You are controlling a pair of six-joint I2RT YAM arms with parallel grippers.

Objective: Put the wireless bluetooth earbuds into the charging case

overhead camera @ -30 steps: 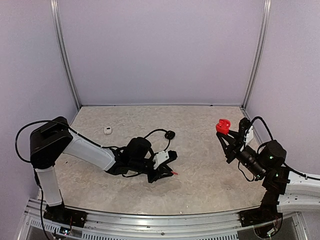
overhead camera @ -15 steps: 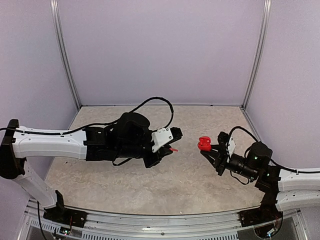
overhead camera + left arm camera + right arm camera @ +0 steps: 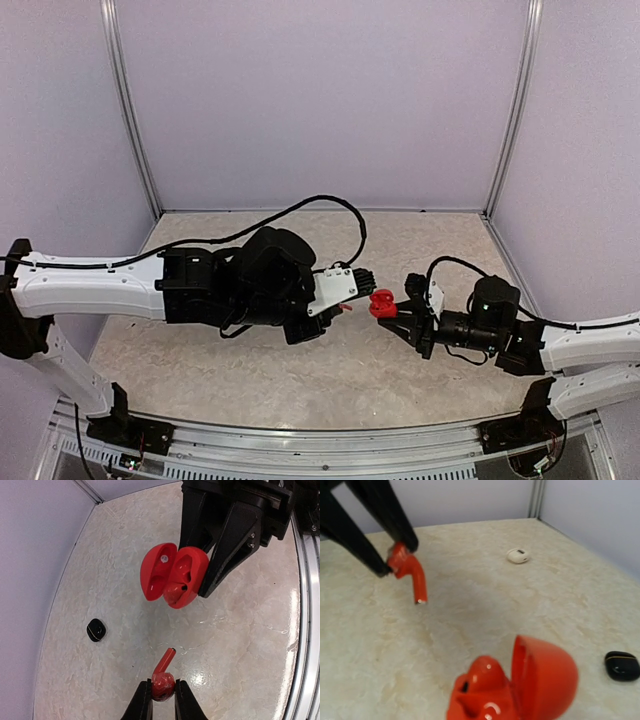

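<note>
The left gripper (image 3: 162,706) is pinched narrow on one red earbud (image 3: 162,682), its stem pointing ahead at the one red case (image 3: 172,575). The case's lid is open, and the right gripper (image 3: 398,316) clamps it tight just in front (earbud and case apart, not touching). Below both grippers lies a beige marbled desk (image 3: 240,645) within lilac walls (image 3: 320,100). On the desk, well away from both grippers, rest one black case (image 3: 96,629) and one white case (image 3: 518,555).

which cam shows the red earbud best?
Left wrist: red earbud sharp, head pinched in the left gripper, stem toward the open red case. Right wrist shows it side-on, softer. Top external: a red speck.
</note>
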